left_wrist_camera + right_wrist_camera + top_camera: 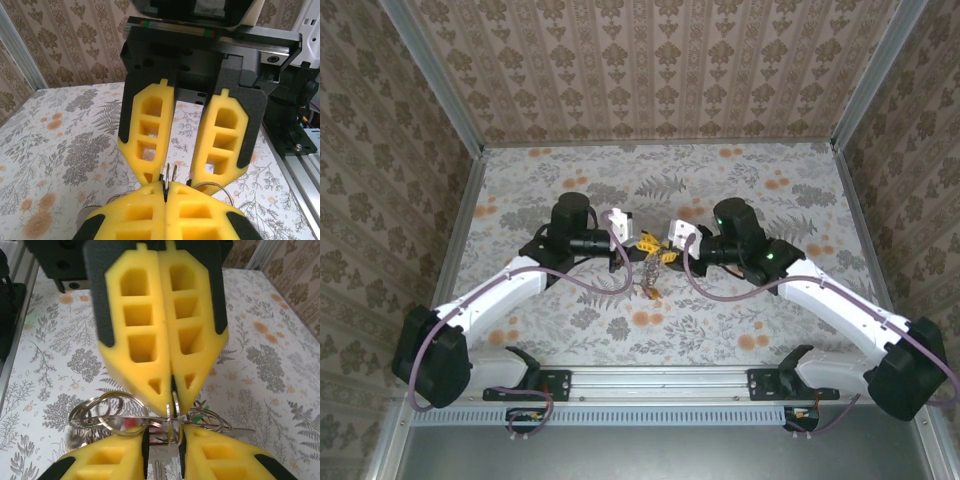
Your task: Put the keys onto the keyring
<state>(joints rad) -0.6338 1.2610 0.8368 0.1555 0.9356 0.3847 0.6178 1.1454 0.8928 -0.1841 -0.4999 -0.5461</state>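
Tip to tip above the middle of the flower-printed table top (570,320): left gripper (640,243) and right gripper (664,254), both with yellow foam fingers on black mounts. Just on the near side of that meeting point in the overhead view: a small bunch of metal keys (648,282) with coloured heads, too small there to tell whether hanging or resting

From the right wrist: yellow fingers (142,330) of the left gripper pressed flat together, pinching at their very tips the thin grey metal keyring (173,407), seen edge-on and upright. Right gripper's own fingertips (130,440) set apart directly beneath, with a flat silver key blade (159,465) in the gap between them; cannot tell whether touching either pad. Beside that, a tangle of thin silver wire rings (97,415), with a scrap of red plastic (134,426) and a scrap of green (198,416) close by

From the left wrist: own fingers closed seam to seam at the bottom edge, two thin metal edges (170,172) poking up from the seam into the gap between the right gripper's spread fingers (130,142). Curved silver wire (212,187) just beside one of those tips
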